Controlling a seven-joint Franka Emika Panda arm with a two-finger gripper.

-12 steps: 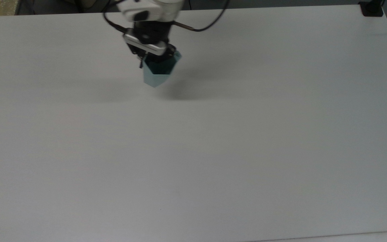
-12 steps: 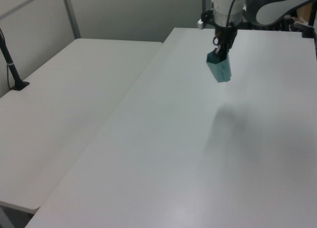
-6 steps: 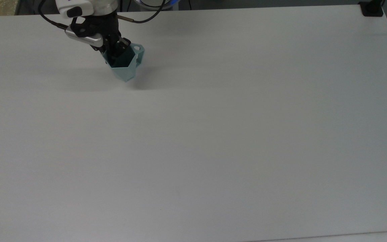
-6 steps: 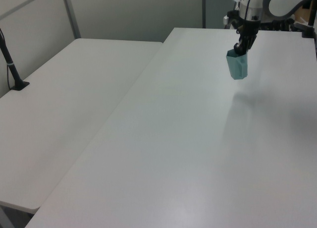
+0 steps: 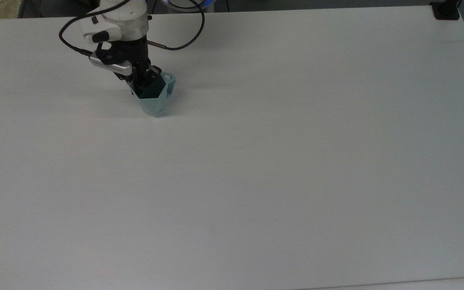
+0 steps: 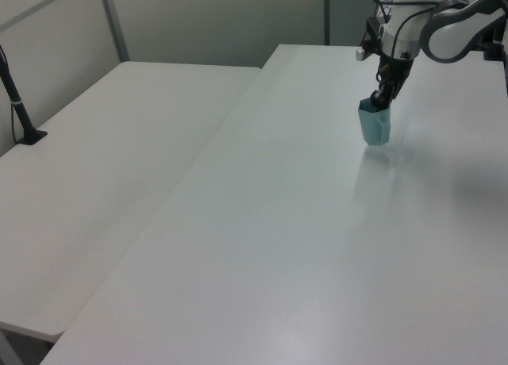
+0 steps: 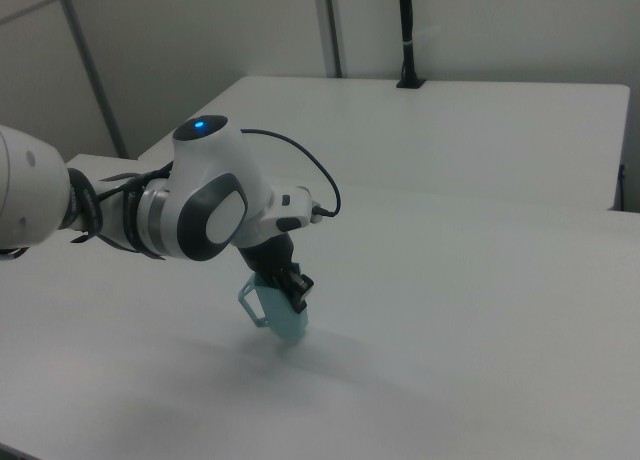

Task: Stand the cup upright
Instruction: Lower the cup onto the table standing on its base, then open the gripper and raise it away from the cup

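We are gripping the cup [image 5: 154, 96] by its rim, with the pincer [image 5: 143, 80] closed over one facet of the wall, one finger reaching inside the dark mouth and the other pressing from outside, because that hold is letting us carry the cup mouth-up and lower it base first. In the top view the cup is sitting toward the upper left of the desk [image 5: 280, 169], its small handle [image 5: 169, 77] pointing to the top view's right, away from the pincer, so the handle is not fouling our grip. In the left view the cup [image 6: 374, 124] is appearing close to upright with its narrow base at or just above the desk surface, and we cannot tell whether it is touching; in the right view the cup [image 7: 281, 313] is looking a little tilted under the pincer [image 7: 287, 286]. We are judging that the setting down is nearly done and that letting go while it is leaning could tip it. Nothing is standing near the cup; a black cable [image 5: 183, 36] is looping off the wrist above it, and a second white table [image 6: 95, 182] is lying well apart on the left view's left
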